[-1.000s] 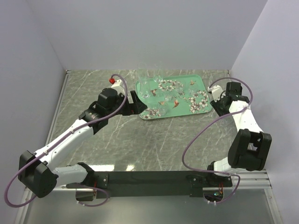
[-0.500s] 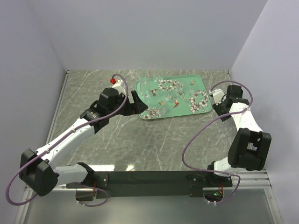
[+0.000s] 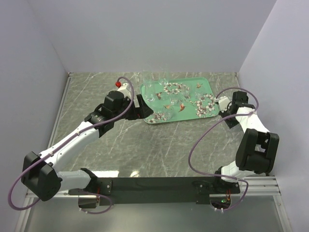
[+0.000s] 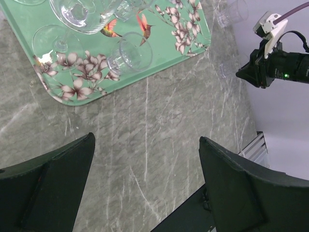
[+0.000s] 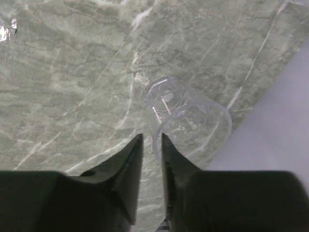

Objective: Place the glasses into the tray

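The teal flowered tray (image 3: 193, 87) lies at the back of the table and also shows in the left wrist view (image 4: 29, 29). Several clear glasses sit on its left half, among them a stemmed one (image 4: 79, 12) and a tumbler on its side (image 4: 130, 50). My right gripper (image 5: 152, 145) is closing on the rim wall of a clear tumbler (image 5: 186, 116), over the marble just right of the tray, close to the right wall (image 3: 223, 104). My left gripper (image 4: 146, 140) is open and empty above the marble by the tray's near left corner (image 3: 137, 107).
Another clear glass (image 4: 231, 10) stands off the tray near the right wall. More clear glasses (image 3: 147, 77) stand behind the tray's far left corner. The right wall (image 5: 270, 145) is close beside the tumbler at my right gripper. The arms' dark base bar (image 3: 159, 186) runs along the near edge.
My right wrist has shifted a little toward me, beside the tray's right edge. The left arm has hardly moved.
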Action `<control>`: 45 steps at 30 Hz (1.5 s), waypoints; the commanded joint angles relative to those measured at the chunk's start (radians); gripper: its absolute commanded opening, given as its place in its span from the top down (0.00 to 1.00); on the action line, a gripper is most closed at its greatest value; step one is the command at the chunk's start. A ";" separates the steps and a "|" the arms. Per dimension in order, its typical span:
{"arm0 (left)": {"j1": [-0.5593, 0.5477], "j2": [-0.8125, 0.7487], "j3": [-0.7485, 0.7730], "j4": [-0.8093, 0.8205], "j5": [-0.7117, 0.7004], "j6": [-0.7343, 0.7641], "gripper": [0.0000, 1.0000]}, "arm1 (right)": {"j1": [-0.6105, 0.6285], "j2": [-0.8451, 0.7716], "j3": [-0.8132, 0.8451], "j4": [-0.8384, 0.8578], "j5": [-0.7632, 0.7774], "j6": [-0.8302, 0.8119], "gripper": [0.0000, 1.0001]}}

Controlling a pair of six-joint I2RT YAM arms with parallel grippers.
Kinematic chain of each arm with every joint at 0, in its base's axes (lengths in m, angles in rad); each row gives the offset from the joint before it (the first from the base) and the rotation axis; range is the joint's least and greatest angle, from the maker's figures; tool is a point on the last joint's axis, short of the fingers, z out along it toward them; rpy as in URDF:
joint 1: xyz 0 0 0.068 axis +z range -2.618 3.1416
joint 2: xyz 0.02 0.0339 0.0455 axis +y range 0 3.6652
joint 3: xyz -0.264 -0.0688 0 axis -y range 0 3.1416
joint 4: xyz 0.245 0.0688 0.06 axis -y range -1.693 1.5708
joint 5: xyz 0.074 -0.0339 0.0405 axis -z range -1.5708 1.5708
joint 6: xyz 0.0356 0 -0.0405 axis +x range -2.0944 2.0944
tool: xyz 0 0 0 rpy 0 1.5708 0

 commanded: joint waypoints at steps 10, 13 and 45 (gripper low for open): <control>0.003 0.012 0.053 0.032 0.015 0.039 0.05 | -0.006 -0.012 0.013 0.011 -0.014 -0.040 1.00; 0.003 0.017 0.054 0.033 0.015 0.049 0.05 | -0.006 -0.044 0.045 -0.007 -0.055 -0.068 1.00; 0.004 -0.243 -0.137 0.032 -0.158 0.033 0.04 | 0.352 0.347 0.498 -0.101 -0.511 -0.396 0.99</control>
